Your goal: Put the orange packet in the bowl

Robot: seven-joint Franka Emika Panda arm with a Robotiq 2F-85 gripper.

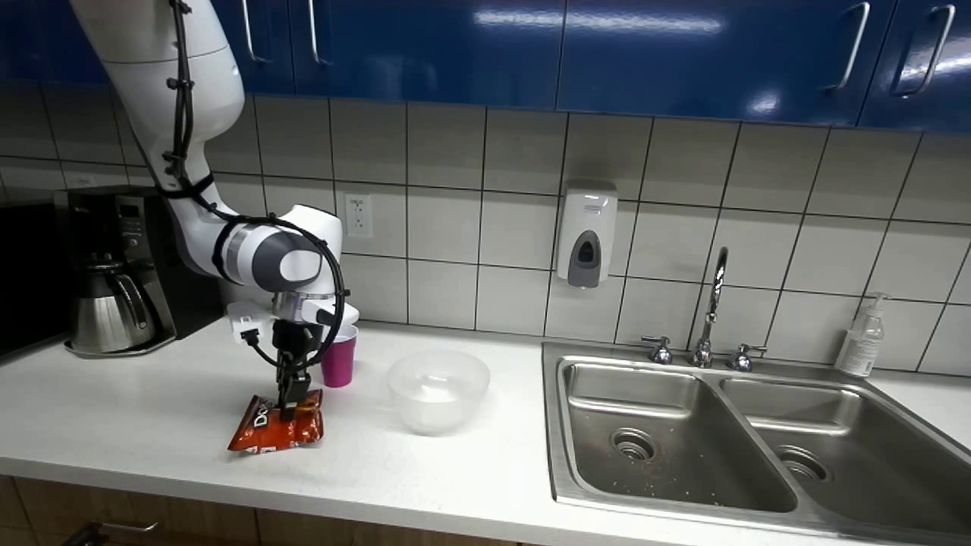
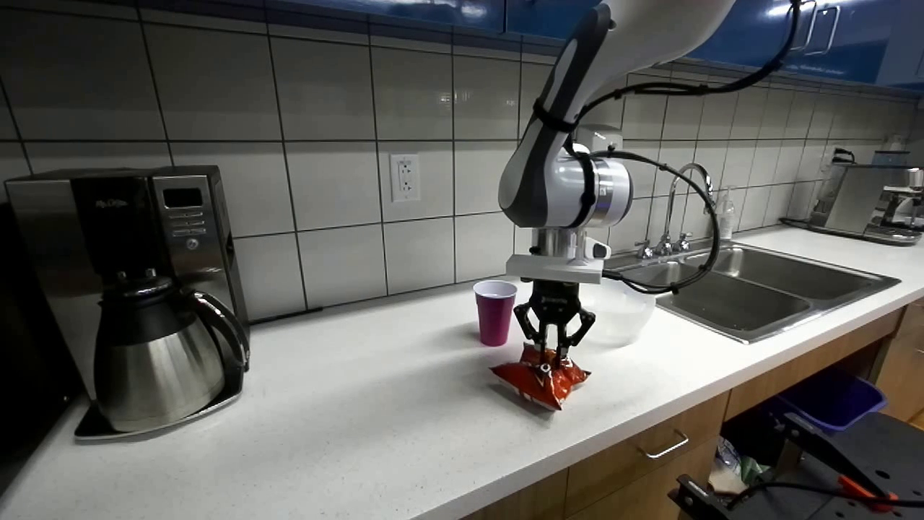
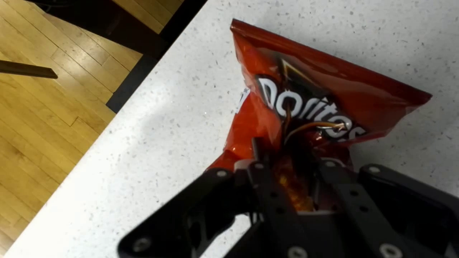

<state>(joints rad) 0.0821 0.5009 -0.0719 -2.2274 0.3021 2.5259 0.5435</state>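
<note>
Pinched! At lower left in an exterior view, the packet [image 1: 274, 434] was clamped by the gripper [image 1: 289, 412]; the bowl [image 1: 438, 396] was seen at lower centre.

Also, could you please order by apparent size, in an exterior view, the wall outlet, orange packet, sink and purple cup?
In an exterior view, from largest to smallest:
sink, partly cut off
orange packet
purple cup
wall outlet
The last two are farther back than the packet, so real sizes stay unsure.
</note>
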